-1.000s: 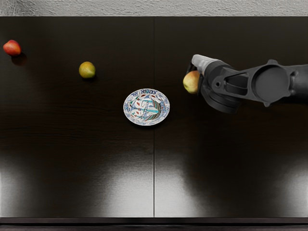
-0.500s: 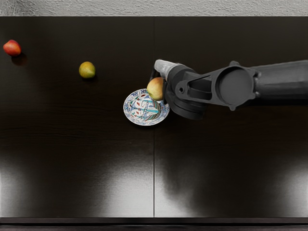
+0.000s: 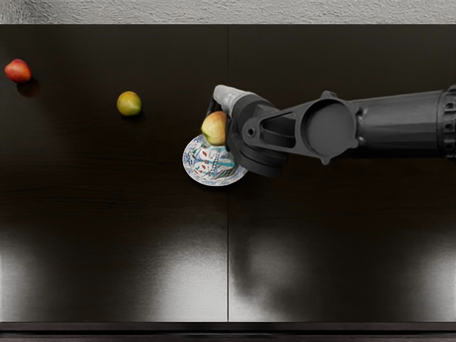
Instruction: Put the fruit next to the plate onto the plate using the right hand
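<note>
Right hand (image 3: 241, 125), fingers closed around the yellow-red fruit (image 3: 214, 128), held it above the 12 o'clock rim of the patterned plate (image 3: 206, 172); a clean finish would likely mean shifting toward the plate's centre and lowering before release (round fruit rolls); the glossy dark counter (image 3: 107, 228) also carried a greenish fruit (image 3: 129, 103) at the plate's 10 o'clock and a red fruit (image 3: 18, 70) farther out; a pale wall (image 3: 228, 11) ran behind.

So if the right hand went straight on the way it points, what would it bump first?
Probably the yellow-green fruit, left of the right hand and the yellow-red fruit it holds; height is unclear, so it might pass over.
</note>
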`<act>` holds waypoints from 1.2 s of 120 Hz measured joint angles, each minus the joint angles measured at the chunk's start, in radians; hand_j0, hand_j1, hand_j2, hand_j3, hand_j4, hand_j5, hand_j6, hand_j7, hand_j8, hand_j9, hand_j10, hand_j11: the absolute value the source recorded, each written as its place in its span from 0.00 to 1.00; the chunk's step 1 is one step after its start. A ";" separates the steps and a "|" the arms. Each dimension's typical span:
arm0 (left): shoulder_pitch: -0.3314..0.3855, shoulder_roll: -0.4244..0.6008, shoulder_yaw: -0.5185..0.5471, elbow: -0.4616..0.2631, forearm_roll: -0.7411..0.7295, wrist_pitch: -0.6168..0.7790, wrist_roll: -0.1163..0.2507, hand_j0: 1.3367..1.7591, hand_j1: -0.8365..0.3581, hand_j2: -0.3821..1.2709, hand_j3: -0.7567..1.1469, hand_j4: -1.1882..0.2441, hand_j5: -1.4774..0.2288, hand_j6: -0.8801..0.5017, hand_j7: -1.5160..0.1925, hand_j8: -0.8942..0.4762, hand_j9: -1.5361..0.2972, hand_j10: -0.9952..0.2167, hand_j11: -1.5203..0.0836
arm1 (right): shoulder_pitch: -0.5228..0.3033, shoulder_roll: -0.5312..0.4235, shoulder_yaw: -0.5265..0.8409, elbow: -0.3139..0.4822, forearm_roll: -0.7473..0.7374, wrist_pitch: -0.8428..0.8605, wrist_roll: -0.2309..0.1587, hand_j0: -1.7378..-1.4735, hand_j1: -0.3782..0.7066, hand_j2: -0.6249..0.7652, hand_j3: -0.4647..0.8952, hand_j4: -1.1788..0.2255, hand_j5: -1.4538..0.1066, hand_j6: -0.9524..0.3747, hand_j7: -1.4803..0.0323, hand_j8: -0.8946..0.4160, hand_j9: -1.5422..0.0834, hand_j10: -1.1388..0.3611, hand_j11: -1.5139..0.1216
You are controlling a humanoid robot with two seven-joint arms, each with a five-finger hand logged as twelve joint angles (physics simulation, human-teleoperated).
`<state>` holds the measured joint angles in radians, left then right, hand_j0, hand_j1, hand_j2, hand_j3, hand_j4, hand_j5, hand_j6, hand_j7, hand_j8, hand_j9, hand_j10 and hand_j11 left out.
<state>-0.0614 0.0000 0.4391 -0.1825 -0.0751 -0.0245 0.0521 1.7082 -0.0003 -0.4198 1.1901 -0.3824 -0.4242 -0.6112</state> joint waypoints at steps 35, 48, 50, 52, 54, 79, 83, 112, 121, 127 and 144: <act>0.000 0.000 0.000 0.000 0.000 0.000 0.000 0.76 0.76 0.26 0.40 0.67 0.69 0.47 0.71 0.48 0.67 0.63 0.76 | -0.033 0.000 -0.002 -0.064 -0.008 0.010 0.000 0.32 0.32 0.51 0.34 0.60 0.58 0.54 0.63 0.46 0.62 0.49 0.60; 0.000 0.000 0.000 0.000 0.000 0.000 0.000 0.76 0.76 0.26 0.40 0.67 0.69 0.47 0.71 0.48 0.67 0.63 0.76 | -0.033 0.000 0.001 -0.067 -0.006 0.010 0.000 0.31 0.21 0.48 0.34 0.69 0.72 0.60 0.76 0.54 0.74 0.59 0.72; 0.000 0.000 0.000 0.000 0.000 0.000 0.000 0.76 0.76 0.26 0.40 0.67 0.69 0.47 0.71 0.48 0.67 0.63 0.76 | -0.032 0.000 0.001 -0.067 -0.005 0.010 0.000 0.31 0.20 0.48 0.34 0.70 0.73 0.61 0.78 0.55 0.76 0.60 0.73; 0.000 0.000 0.000 0.000 0.000 0.000 0.000 0.76 0.76 0.26 0.40 0.67 0.69 0.47 0.71 0.48 0.67 0.63 0.76 | -0.032 0.000 0.001 -0.067 -0.005 0.010 0.000 0.31 0.19 0.48 0.34 0.71 0.74 0.61 0.79 0.56 0.77 0.61 0.75; 0.000 0.000 0.000 0.000 0.000 0.000 0.000 0.76 0.76 0.26 0.40 0.67 0.69 0.47 0.71 0.48 0.67 0.63 0.76 | -0.031 0.000 0.002 -0.067 -0.004 0.010 0.000 0.31 0.18 0.47 0.34 0.72 0.76 0.62 0.80 0.56 0.78 0.62 0.76; 0.000 0.000 0.000 0.001 0.000 0.000 0.000 0.76 0.76 0.26 0.40 0.67 0.69 0.47 0.71 0.48 0.67 0.63 0.76 | -0.014 0.000 0.005 -0.032 0.002 0.009 0.000 0.30 0.11 0.46 0.34 0.78 0.85 0.67 0.90 0.62 0.87 0.70 0.85; 0.001 0.000 0.000 0.000 0.000 0.000 0.000 0.76 0.76 0.26 0.40 0.67 0.69 0.47 0.71 0.48 0.67 0.63 0.76 | -0.005 0.000 0.008 -0.008 0.004 0.008 0.000 0.30 0.10 0.45 0.34 0.78 0.86 0.67 0.90 0.63 0.88 0.70 0.86; 0.005 0.000 0.000 0.000 0.000 0.000 0.000 0.76 0.76 0.26 0.40 0.67 0.69 0.47 0.71 0.48 0.67 0.63 0.76 | -0.068 -0.200 0.286 0.196 0.051 0.010 0.000 0.30 0.07 0.45 0.34 0.81 0.89 0.69 0.94 0.65 0.91 0.73 0.89; 0.005 0.000 0.000 0.000 0.000 0.000 0.000 0.76 0.76 0.26 0.40 0.67 0.69 0.47 0.71 0.48 0.67 0.63 0.76 | -0.129 -0.255 0.388 0.232 0.063 0.024 0.000 0.30 0.07 0.45 0.34 0.81 0.90 0.69 0.94 0.65 0.91 0.73 0.89; 0.005 0.000 0.000 0.001 0.000 0.000 0.000 0.76 0.76 0.26 0.40 0.67 0.69 0.47 0.71 0.48 0.67 0.63 0.76 | -0.188 -0.277 0.472 0.246 0.067 0.069 0.000 0.30 0.07 0.45 0.34 0.81 0.90 0.69 0.94 0.65 0.92 0.73 0.89; 0.005 0.000 0.001 0.001 0.000 0.000 0.000 0.76 0.76 0.26 0.40 0.67 0.69 0.47 0.71 0.48 0.67 0.63 0.76 | -0.422 -0.337 0.781 0.225 0.137 0.426 0.000 0.30 0.06 0.45 0.34 0.81 0.90 0.69 0.95 0.66 0.92 0.74 0.90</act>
<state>-0.0568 0.0000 0.4399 -0.1813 -0.0752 -0.0245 0.0522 1.2865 -0.3373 0.3614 1.4151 -0.2452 0.0020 -0.6109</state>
